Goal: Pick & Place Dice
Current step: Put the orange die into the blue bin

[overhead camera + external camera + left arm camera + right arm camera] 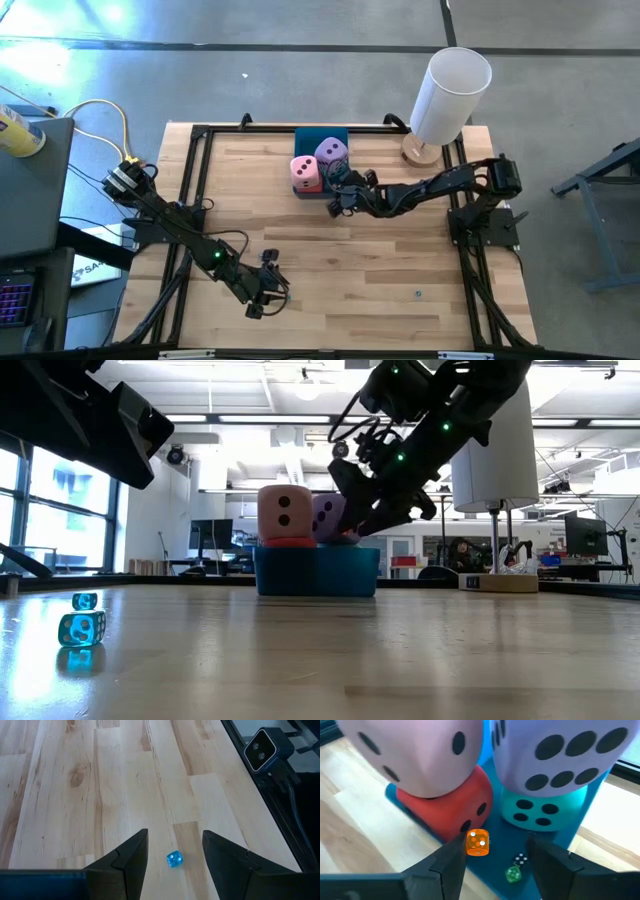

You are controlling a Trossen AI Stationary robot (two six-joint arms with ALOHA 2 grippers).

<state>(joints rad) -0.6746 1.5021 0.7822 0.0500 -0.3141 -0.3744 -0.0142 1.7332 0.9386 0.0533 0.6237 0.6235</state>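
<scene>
The right gripper (492,851), half open and apparently empty, hovers over small dice in the blue tray (570,827); the left gripper (175,851) waits, half open, near the table's front edge.

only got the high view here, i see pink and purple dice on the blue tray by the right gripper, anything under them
Observer: Yes. The pink die sits on a red die, and the purple die sits on a teal die.
Operator: what is the right gripper doing there
Observer: The right gripper is open at the blue tray, with a small orange die between its fingers, not gripped.
Operator: anything else small in the tray
Observer: A small green die and a tiny black die lie beside the orange one.
Operator: and the left gripper
Observer: The left gripper is open above a small clear blue die on the table.
</scene>
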